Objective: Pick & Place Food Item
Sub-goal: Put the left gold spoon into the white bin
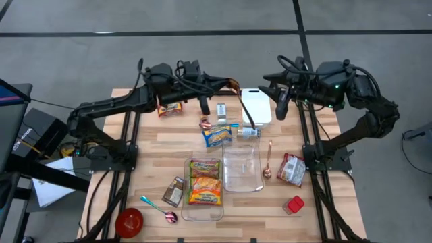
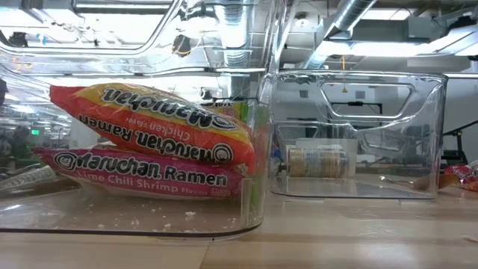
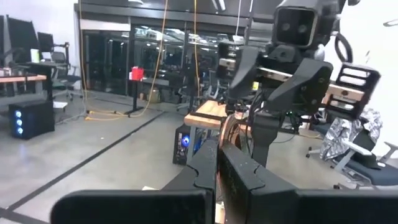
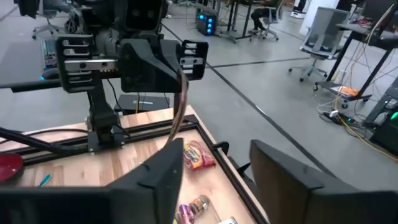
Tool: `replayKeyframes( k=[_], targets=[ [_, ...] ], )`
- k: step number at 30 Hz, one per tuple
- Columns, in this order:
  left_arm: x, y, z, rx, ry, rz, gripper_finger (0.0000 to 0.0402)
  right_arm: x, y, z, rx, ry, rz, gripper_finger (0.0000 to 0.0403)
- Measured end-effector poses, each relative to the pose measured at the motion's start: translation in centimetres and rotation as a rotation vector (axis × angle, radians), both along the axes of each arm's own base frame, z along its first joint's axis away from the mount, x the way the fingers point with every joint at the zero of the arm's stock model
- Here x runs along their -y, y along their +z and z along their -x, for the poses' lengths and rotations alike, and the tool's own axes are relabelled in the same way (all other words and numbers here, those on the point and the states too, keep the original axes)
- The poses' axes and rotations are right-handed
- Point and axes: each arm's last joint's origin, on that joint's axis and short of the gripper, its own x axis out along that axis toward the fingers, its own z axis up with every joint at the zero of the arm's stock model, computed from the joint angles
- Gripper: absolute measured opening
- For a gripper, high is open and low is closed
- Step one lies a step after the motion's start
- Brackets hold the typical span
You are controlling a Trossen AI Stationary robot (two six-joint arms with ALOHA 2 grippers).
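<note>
Already two ramen packets (image 1: 204,179) lie stacked in the near clear bin (image 1: 183,208), so the next food item, a yellow packet (image 1: 217,136), waits mid-bench. Farther back, the right gripper (image 1: 281,108) hovers with fingers parted, holding nothing. Opposite it, the left gripper (image 1: 204,105) is closed on a thin, curved brown item.

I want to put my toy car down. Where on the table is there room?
Bare wood lies beyond the red bowl along the left rail, and between the clear bin and the red block. It is crowded up by the cutting board and snack packets.
</note>
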Motion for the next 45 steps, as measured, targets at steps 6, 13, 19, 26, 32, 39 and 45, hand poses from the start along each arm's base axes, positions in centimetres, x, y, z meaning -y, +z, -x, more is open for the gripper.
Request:
replayKeyframes(
  k=[6, 13, 19, 26, 32, 39, 45],
  targets=[
    [0.4, -0.2, -0.4, -0.006, -0.013, -0.006, 0.0, -0.1, 0.0, -0.9, 0.023, 0.044, -0.014, 0.0232],
    [1.1, -0.6, -1.0, -0.013, -0.037, -0.003, 0.0, -0.3, -1.0, -3.9, -0.01, 0.078, -0.016, 0.0226],
    [1.2, -0.7, -1.1, -0.015, -0.039, -0.001, 0.0, -0.4, -1.3, -4.9, -0.006, 0.113, -0.024, 0.0214],
    [1.5, -0.7, -1.1, -0.02, -0.049, -0.001, 0.0, -0.5, -1.2, -5.3, 0.013, 0.12, -0.017, 0.0208],
    [1.5, -0.7, -1.1, -0.02, -0.049, -0.001, 0.0, 0.0, -1.2, -5.3, 0.016, 0.103, -0.018, 0.0205],
    [1.5, -0.7, -1.1, -0.02, -0.049, -0.001, 0.0, 0.5, -1.8, -6.5, -0.006, 0.086, -0.024, 0.0199],
    [1.6, -0.7, -1.1, -0.021, -0.051, 0.0, 0.0, 0.6, -2.5, -7.4, -0.036, 0.086, -0.033, 0.0191]
  ],
)
